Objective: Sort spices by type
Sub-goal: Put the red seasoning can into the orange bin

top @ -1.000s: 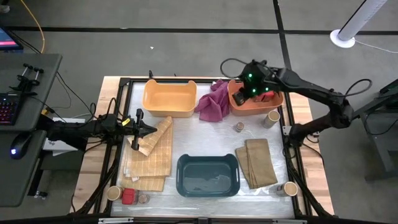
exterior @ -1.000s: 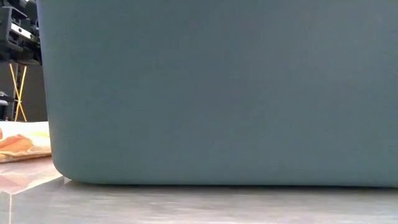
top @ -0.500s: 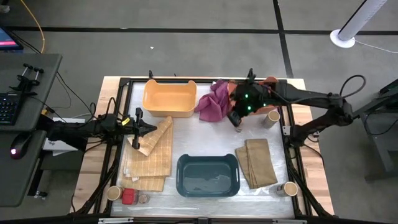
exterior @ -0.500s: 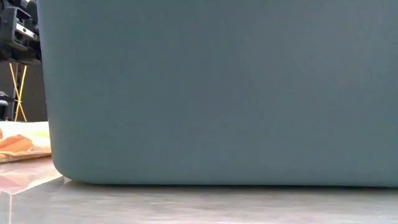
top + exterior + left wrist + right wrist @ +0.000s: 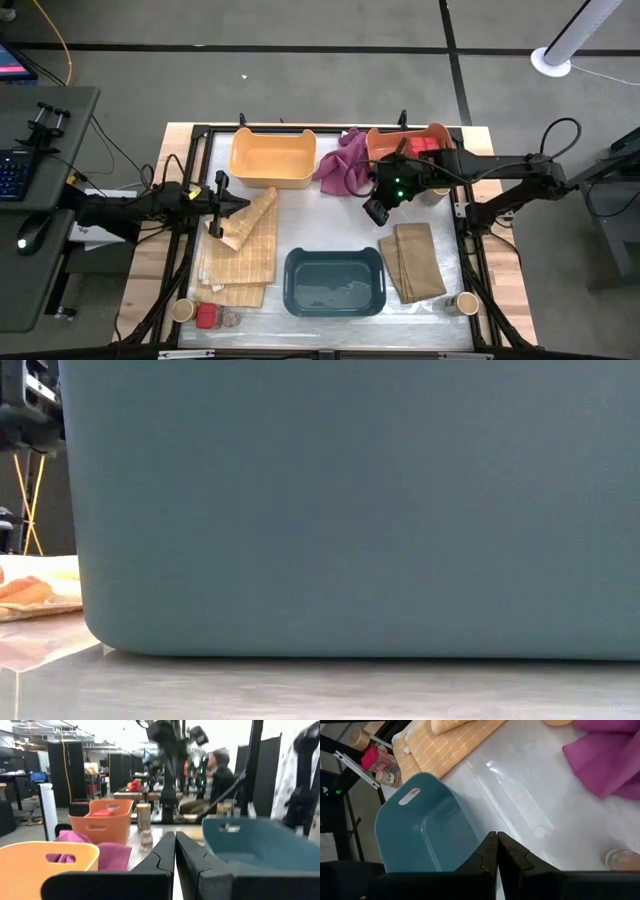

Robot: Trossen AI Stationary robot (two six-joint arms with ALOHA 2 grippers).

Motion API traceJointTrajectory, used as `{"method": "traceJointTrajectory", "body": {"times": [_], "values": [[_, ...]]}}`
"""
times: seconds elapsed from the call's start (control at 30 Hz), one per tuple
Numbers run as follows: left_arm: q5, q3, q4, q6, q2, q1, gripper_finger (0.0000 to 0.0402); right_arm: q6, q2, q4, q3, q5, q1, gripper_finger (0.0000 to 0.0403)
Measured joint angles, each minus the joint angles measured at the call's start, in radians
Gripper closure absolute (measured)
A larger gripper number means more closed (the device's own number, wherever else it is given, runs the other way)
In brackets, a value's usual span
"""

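My right gripper [image 5: 374, 209] [image 5: 496, 846] is shut and sits well above the table, just near of the magenta cloth [image 5: 343, 165]. A tiny jar [image 5: 621, 858] stands on the table beside it, hidden under the gripper in the high view. A tan cylinder [image 5: 440, 191] stands past the arm. A red tin [image 5: 426, 146] lies in the orange bin [image 5: 380, 141]. By the near-left corner stand a tan cylinder [image 5: 183, 310], a red tin [image 5: 207, 316] and a small jar [image 5: 231, 319]. Another tan cylinder [image 5: 466, 303] stands near-right. My left gripper [image 5: 220, 208] [image 5: 175, 851] is shut over the tan cloth [image 5: 243, 245].
A teal bin [image 5: 334, 283] sits at the near middle and fills the low view [image 5: 350, 510]. A yellow bin [image 5: 272, 158] stands at the far edge. A folded tan cloth [image 5: 415, 260] lies on the right. A person [image 5: 220, 770] is in the room beyond.
My right gripper has moved from above the orange bin toward the near edge and a little left, coming over the table beside the magenta cloth. The red tin in the orange bin now shows uncovered. The left arm has risen slightly.
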Motion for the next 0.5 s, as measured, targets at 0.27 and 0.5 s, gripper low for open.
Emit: {"method": "traceJointTrajectory", "body": {"times": [0.27, 0.5], "values": [[0.008, 0.006, 0.074, -0.256, 0.012, 0.000, 0.0401, 0.049, 0.066, 0.009, 0.000, 0.001, -0.001, 0.0403], [0.012, 0.173, -0.018, -0.297, 0.166, 0.000, 0.0401, 0.059, 0.104, 0.044, 0.000, -0.004, -0.001, 0.0403]]}}
